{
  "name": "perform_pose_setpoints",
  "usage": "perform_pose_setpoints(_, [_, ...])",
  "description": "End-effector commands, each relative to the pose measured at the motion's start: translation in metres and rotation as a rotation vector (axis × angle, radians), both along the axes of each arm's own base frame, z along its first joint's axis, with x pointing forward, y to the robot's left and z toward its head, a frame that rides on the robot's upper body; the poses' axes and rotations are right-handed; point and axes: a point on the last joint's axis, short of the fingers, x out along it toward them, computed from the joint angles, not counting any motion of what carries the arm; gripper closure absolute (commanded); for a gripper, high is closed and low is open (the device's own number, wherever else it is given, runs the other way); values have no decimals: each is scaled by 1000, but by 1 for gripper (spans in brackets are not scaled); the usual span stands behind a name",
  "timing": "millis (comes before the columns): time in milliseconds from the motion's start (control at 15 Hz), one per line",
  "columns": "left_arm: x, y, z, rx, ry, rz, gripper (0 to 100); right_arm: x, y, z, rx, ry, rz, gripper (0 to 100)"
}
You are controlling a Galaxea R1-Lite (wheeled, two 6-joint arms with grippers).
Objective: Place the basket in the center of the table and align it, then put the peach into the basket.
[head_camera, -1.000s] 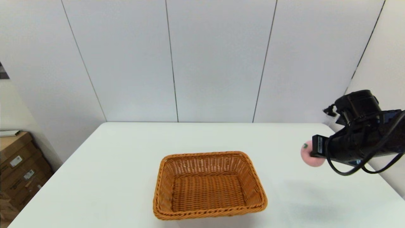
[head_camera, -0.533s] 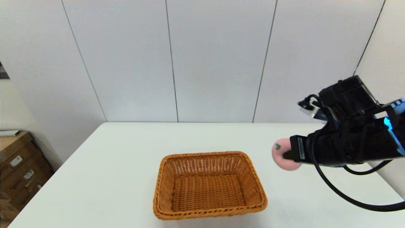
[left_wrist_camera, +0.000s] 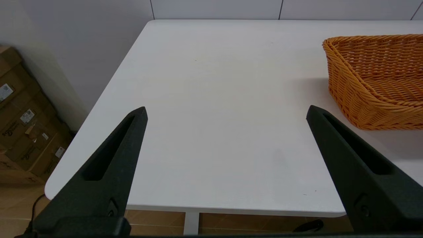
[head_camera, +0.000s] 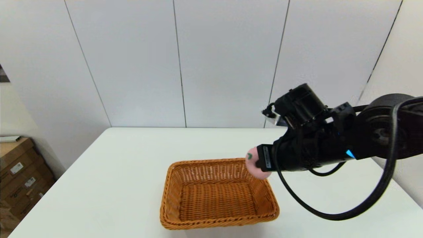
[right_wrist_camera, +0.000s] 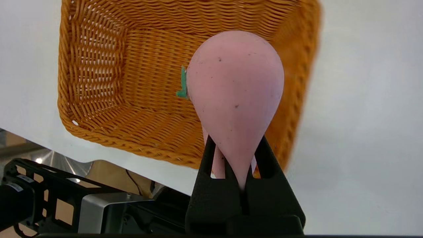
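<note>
On the white smooth table (head_camera: 125, 158), the right gripper (right_wrist_camera: 236, 155) is pinching the small pink toy peach (right_wrist_camera: 236, 89) by its pointed tip above the empty rectangular orange-brown wicker basket (head_camera: 216, 193) for dropping in, while the left gripper (left_wrist_camera: 226, 112) is hanging open beside it.

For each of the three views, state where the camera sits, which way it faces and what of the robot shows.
Head: high, facing forward and down at the table; right arm carries the peach over the basket.
Left wrist: behind the open left tool, facing bare table beside the basket.
Right wrist: behind the right tool, looking down past the peach into the basket.
Shared: all show the basket.
</note>
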Motion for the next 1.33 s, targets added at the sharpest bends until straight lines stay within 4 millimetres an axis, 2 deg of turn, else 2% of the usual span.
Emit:
perform_pose_setpoints(67, [0,0,0,-1,1,-1,0,10,32,-17,-29,42,60,100])
perform_pose_setpoints(333, [0,0,0,-1,1,-1,0,18,57,-52,-76,113,100,100])
perform_pose_setpoints(533, [0,0,0,-1,1,-1,0,21,61,-59,-75,140,117,100])
perform_pose_setpoints(600, [0,0,0,-1,1,-3,0,20,61,-60,-74,142,118,0])
perform_pose_setpoints(867, [0,0,0,-1,2,-3,0,19,56,-52,-62,132,111,0])
perform_pose_setpoints(1000, [0,0,0,-1,2,-3,0,25,49,-46,-47,118,85,0])
perform_pose_setpoints(1333, [0,0,0,1,4,-4,0,46,-19,-13,78,143,-34,0])
